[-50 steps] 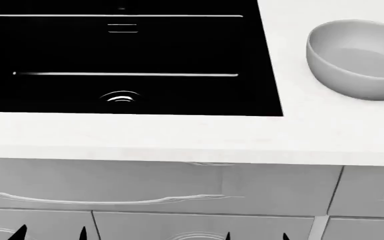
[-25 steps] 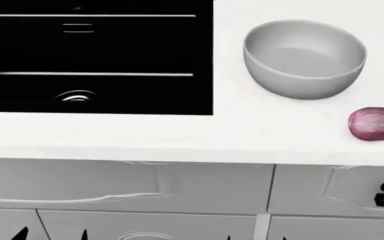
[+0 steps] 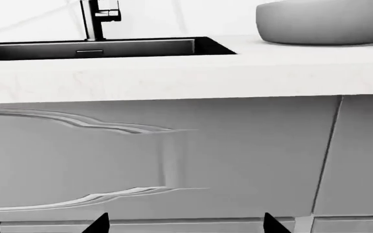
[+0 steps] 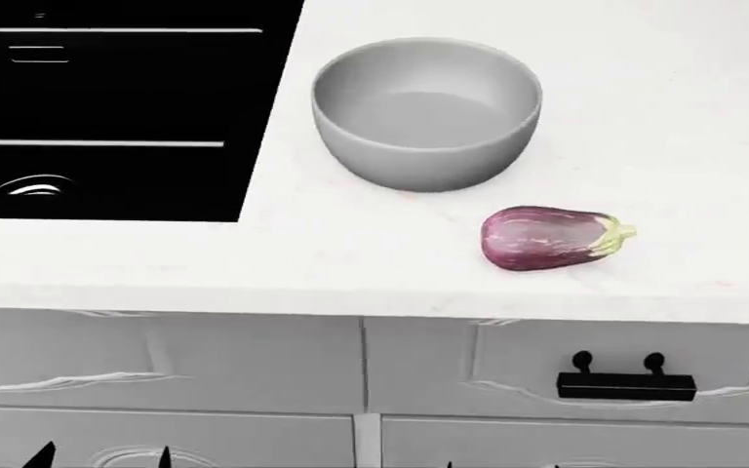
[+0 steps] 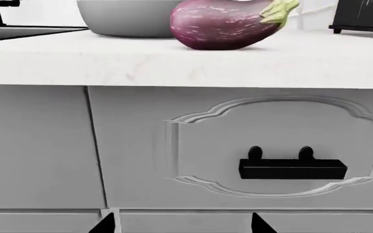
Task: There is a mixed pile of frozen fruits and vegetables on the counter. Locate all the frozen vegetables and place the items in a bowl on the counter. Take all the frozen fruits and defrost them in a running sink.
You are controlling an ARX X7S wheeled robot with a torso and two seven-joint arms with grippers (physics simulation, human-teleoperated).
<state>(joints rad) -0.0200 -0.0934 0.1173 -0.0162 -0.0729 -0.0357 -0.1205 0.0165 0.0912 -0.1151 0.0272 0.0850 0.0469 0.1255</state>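
- The sink [image 4: 101, 117] was sunk into the worktop [image 4: 348, 263] at the left of the head view, with its drain [image 4: 36, 185] toward the near edge.
- The faucet [image 3: 95, 19] stood behind the sink.
- The bowl [image 4: 427, 112] sat on the worktop just right of the sink, apart from it.
- The eggplant [image 4: 550, 237] lay on its side in front of the bowl and to its right, near but not touching, stem cap [image 4: 612, 237] pointing right.
- A drawer handle [image 4: 626, 382] was on the cabinet front below the eggplant.

Left gripper [image 3: 185, 224] and right gripper [image 5: 181, 224]: only dark fingertips visible at 6 o'clock, spread apart, holding nothing.
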